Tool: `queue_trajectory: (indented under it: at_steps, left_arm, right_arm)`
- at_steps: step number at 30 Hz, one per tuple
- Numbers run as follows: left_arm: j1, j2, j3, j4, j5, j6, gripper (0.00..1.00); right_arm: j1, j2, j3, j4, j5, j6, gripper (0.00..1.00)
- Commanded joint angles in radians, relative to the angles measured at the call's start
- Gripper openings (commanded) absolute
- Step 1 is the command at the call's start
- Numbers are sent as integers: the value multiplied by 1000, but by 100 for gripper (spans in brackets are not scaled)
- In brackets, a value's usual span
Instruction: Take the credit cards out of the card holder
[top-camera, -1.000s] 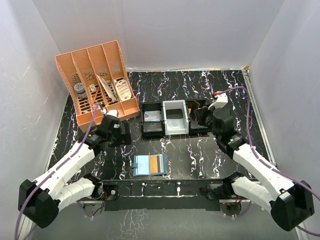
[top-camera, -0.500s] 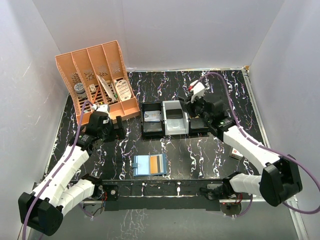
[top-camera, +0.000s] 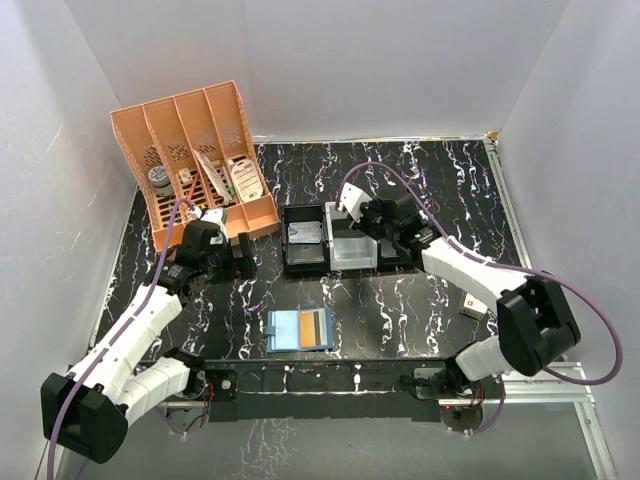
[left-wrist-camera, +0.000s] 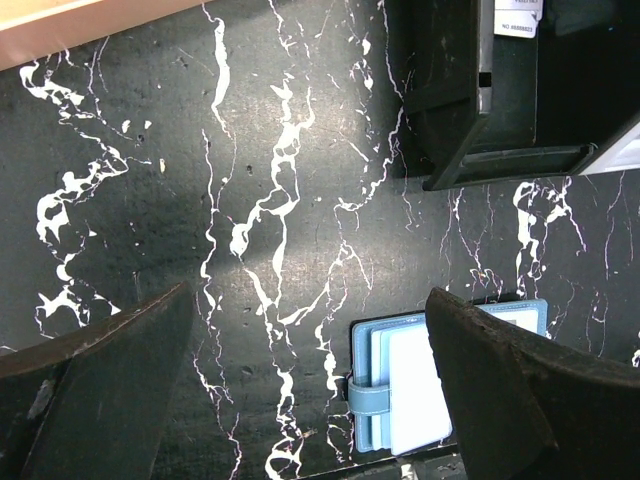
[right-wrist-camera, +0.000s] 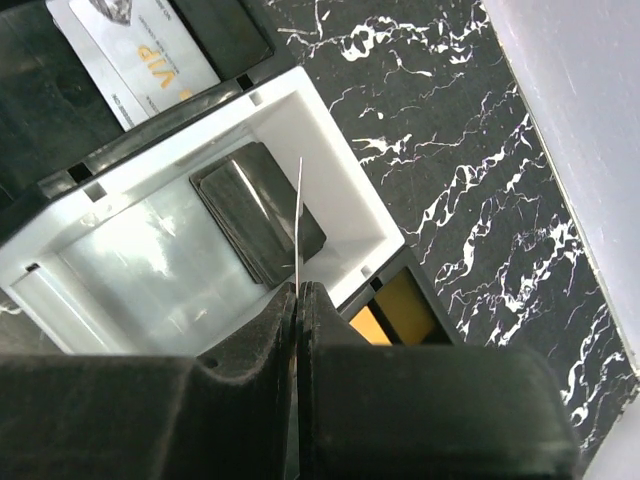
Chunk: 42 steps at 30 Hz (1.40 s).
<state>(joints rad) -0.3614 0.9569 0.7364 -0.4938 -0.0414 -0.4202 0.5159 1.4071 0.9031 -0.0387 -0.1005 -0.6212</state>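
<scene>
Soft teal-blue bifold card holder (top-camera: 300, 330), lying open and flat near the front edge of the bench, midway between the two arm bases. Lighter blue inside: pale pocket panel on its left half, a tan stripe and a dark stripe on its right half, too small to read as cards or lining. Short closing strap on the outer left edge.

One thin credit card (right-wrist-camera: 298, 215) pinched edge-on in the right hand (right-wrist-camera: 297, 288), fingers pressed tight together on it, above the white rectangular plastic tray (right-wrist-camera: 345, 175); colour of its faces not tellable from that angle. Flat black credit card (right-wrist-camera: 258, 210) lying on the floor of that white tray. Silver-grey card (right-wrist-camera: 150, 55) printed VIP lying in the black rectangular tray (top-camera: 305, 260) just to the left, the two trays side by side. Second black tray (top-camera: 392, 262) on the right side, with something orange-yellow (right-wrist-camera: 400, 305) inside.

Left hand (left-wrist-camera: 308, 300) spread wide, gripping nothing, above bare bench left of the black tray and beyond the card holder.

Bench top (top-camera: 400, 300) of glossy black marble pattern with white veins. Orange plastic four-slot desk organiser (top-camera: 195, 165) at the far left corner, small items in its slots. Small white oblong box (top-camera: 473, 305) with a red mark near the right edge. Plain white walls on three sides.
</scene>
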Motion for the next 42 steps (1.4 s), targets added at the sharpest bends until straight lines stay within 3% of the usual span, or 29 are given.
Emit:
queue_trajectory:
  at_steps: [1, 22, 31, 42]
  left_arm:
    - [5, -14, -15, 21, 45, 35, 99]
    - [5, -45, -12, 14, 4, 28, 99]
    - [5, -45, -13, 19, 13, 30, 99]
    - [5, -20, -12, 18, 16, 34, 99]
  right_arm:
    - [1, 50, 65, 38, -24, -136, 0]
    - [1, 390, 258, 67, -72, -307, 0]
    - [-1, 429, 239, 89, -57, -354, 0]
    - [-1, 467, 269, -18, -108, -391, 13]
